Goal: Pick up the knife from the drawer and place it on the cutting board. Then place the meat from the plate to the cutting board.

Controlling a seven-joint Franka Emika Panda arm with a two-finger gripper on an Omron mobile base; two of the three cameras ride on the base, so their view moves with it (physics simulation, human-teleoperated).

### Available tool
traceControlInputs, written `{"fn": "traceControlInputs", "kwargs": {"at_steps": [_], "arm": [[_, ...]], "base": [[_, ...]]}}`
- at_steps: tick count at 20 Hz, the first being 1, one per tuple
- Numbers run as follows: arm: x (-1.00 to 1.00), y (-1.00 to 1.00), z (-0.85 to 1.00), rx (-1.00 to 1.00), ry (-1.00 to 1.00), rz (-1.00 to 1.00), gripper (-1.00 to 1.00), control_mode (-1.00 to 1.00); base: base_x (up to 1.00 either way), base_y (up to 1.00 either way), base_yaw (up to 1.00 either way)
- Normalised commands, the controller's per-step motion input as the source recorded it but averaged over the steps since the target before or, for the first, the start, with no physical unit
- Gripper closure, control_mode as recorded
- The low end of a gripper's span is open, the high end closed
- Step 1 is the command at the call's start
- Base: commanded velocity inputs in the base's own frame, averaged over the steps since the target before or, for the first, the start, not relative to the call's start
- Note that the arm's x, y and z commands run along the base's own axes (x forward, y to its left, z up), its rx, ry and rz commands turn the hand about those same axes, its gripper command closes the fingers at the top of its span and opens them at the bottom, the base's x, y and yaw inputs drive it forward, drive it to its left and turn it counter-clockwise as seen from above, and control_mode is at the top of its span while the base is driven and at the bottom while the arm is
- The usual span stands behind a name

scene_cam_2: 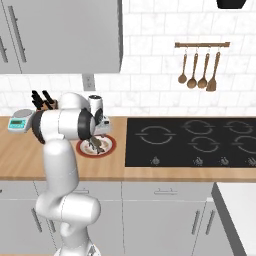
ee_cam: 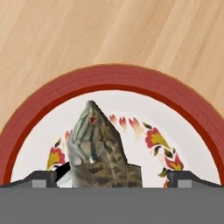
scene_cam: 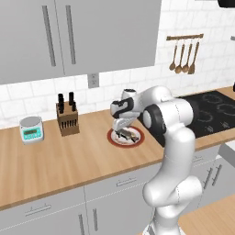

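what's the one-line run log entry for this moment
gripper: open, astride meat | meat: on plate, not lifted | plate: on counter, left of stove

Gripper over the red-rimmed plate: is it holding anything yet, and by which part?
Nothing is held. The gripper is open, its fingertips either side of the brownish-grey fish-shaped meat on the plate.

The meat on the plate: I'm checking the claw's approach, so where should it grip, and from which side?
Grip the meat across its thick middle, coming straight down from above. It lies flat on the plate and tapers to a narrow tip, so the wider body gives the pads more to hold. The open claw already straddles it, one fingertip on each flank, so closing there looks sensible.
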Motion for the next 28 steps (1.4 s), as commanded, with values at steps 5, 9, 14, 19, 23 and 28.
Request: {"fn": "traceControlInputs", "kwargs": {"at_steps": [5, 9, 14, 19, 23, 28], "arm": [[-0.3, 0.19, -0.11, 0.0, -0.04, 0.0, -1.0, -1.0], [-0.39, 0.16, -0.18, 0.0, -0.06, 0.0, -1.0, -1.0], [-0.42, 0.11, -0.23, 0.02, -0.07, 0.0, 1.0, -1.0], [-0.38, 0.11, -0.34, 0.06, -0.05, 0.0, 1.0, -1.0], [-0.18, 0.0, -0.2, 0.02, -0.06, 0.0, 1.0, -1.0], [-0.01, -0.1, 0.56, 0.0, 0.0, 0.0, 1.0, -1.0]], "base": [[0.0, 0.0, 0.0], [0.0, 0.0, 0.0], [0.0, 0.0, 0.0], [0.0, 0.0, 0.0], [0.0, 0.0, 0.0], [0.0, 0.0, 0.0]]}}
